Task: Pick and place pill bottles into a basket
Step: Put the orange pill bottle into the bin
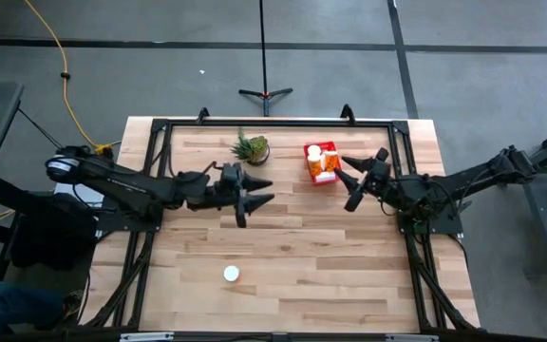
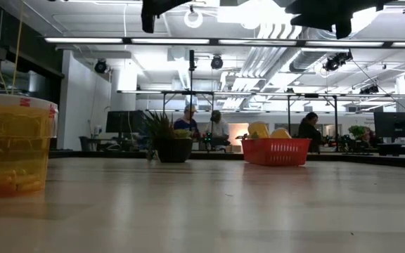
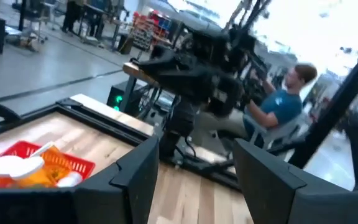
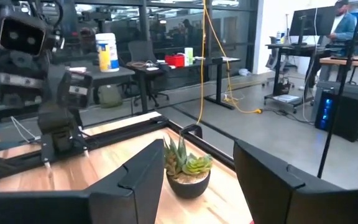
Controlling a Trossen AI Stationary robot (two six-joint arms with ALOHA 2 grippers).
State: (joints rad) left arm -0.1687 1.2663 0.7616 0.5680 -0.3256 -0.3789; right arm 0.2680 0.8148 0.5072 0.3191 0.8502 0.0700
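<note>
Wooden counter seen from above, both arms raised over it. The red basket sits near the far edge, right of centre, with several pill bottles inside, white caps and orange bodies showing above the rim; the exact count cannot be told. In the low view the basket stands on the counter with rounded orange shapes heaped over its rim. One more pill bottle stands upright alone near the front edge, well apart from the basket; the low view has it very close to the lens at the left edge. A small potted plant stands left of the basket, near it but not touching. Left gripper hovers over the middle of the counter, just in front of the plant, fingers spread with nothing between them. Right gripper hangs just beside the basket's right side, fingers spread, empty. People sit at desks in the room beyond.
</note>
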